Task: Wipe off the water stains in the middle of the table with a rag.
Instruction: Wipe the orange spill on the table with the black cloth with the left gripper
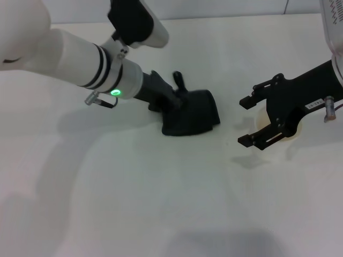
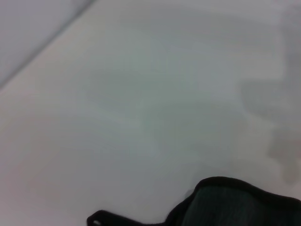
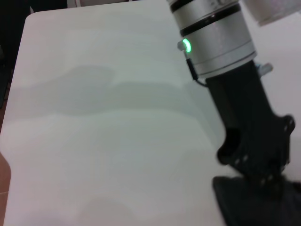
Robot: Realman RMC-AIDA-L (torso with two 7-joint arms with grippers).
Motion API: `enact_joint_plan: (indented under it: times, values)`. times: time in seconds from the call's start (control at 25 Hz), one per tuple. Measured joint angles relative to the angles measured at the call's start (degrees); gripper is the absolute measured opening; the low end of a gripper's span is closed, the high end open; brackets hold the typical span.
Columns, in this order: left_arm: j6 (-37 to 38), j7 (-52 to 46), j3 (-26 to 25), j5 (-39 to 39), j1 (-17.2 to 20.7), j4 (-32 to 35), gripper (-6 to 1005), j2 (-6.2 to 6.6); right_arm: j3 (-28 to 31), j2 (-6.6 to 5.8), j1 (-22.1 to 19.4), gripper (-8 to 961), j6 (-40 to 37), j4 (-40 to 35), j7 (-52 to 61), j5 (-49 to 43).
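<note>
In the middle of the white table [image 1: 134,187] lies the black rag [image 1: 193,115], a bundle bunched up into a raised mound. My left gripper [image 1: 179,100] comes in from the left and is shut on the rag's near side. The left wrist view shows the rag's edge [image 2: 235,202] and its small loop tab [image 2: 101,219]. From the right wrist view I see the left gripper [image 3: 251,176] closed on the rag [image 3: 249,205]. My right gripper [image 1: 247,121] hovers open to the right of the rag, holding nothing. The water stains are not visible in any view.
A white paper cup [image 1: 298,131] stands under and behind the right gripper, mostly covered by it. The table's far edge [image 1: 225,16] runs along the back. Bare white surface lies in front of the rag and to its left.
</note>
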Motion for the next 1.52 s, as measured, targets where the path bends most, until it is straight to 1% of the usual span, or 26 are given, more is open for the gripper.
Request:
enact_joint_plan:
  times: [0.08,0.16,0.36,0.44,0.56,0.72,1.08,1.2,1.52]
  values:
    - [-1.11,-0.28,-1.59,0.77,0.00,-0.59,66,0.02,-0.04,0.00,0.00,842,0.02,0.00,0.02,0.01]
    - [-1.44,-0.25,-1.96,1.11,0.00,-0.76,68,0.02,-0.04,0.00,0.00,842,0.03,0.00,0.03,0.06]
    - [0.82,2.11,-1.04,0.65,-0.02,-0.33,73,-0.36,-0.05,0.00,0.04,842,0.08,0.00,0.05,0.09]
    - [2.74,3.76,0.89,-1.77,-0.15,-0.20,75,-0.50,-0.10,0.00,0.07,842,0.13,0.00,0.05,0.07]
    - [5.82,6.95,5.54,-7.43,-0.20,0.70,78,-0.50,-0.15,0.00,0.07,842,0.14,0.00,0.05,0.05]
    - [9.58,10.48,10.20,-11.41,0.72,3.35,81,-0.50,-0.17,0.00,-0.11,841,-0.16,0.00,0.23,-0.15]
    - [19.65,11.60,11.36,-12.71,1.20,4.01,90,-0.54,-0.03,0.00,-0.11,841,-0.49,-0.10,0.84,0.08]
    - [18.84,10.25,11.47,-12.10,1.29,3.81,92,-0.35,0.06,0.00,-0.17,841,-0.47,-0.19,1.07,0.10]
    - [9.22,3.46,10.84,-6.74,2.09,3.60,100,-0.07,-0.13,0.00,-0.03,842,-0.31,-0.32,1.51,0.13]
